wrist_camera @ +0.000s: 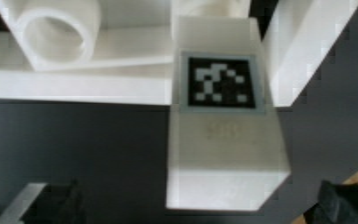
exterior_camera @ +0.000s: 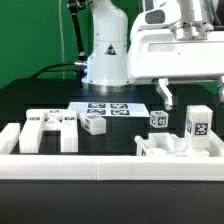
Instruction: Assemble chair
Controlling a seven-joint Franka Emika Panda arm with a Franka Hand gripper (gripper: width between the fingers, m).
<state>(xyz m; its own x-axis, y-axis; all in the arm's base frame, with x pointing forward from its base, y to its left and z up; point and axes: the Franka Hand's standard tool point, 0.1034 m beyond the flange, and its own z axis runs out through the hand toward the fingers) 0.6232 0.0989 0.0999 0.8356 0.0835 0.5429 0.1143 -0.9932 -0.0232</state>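
White chair block (exterior_camera: pixel 197 122), upright on the counter (exterior_camera: pixel 40 100) to the exterior view's right of the marker board (exterior_camera: pixel 110 108), stands under the spread, empty end effector (exterior_camera: pixel 190 95), which I judge should stay centred and travel purely vertically, lest a finger tip it.

No words or numbers are legible; only black-and-white square tags (wrist_camera: pixel 220 82) stand on chair parts (exterior_camera: pixel 197 123) and marker board (exterior_camera: pixel 82 106).

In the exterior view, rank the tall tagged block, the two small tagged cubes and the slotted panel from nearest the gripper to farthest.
1. tall tagged block, directly under the open gripper.
2. nearer cube, just to the exterior view's left of that block.
3. farther cube, beside the marker board.
4. slotted panel, far on the exterior view's left.
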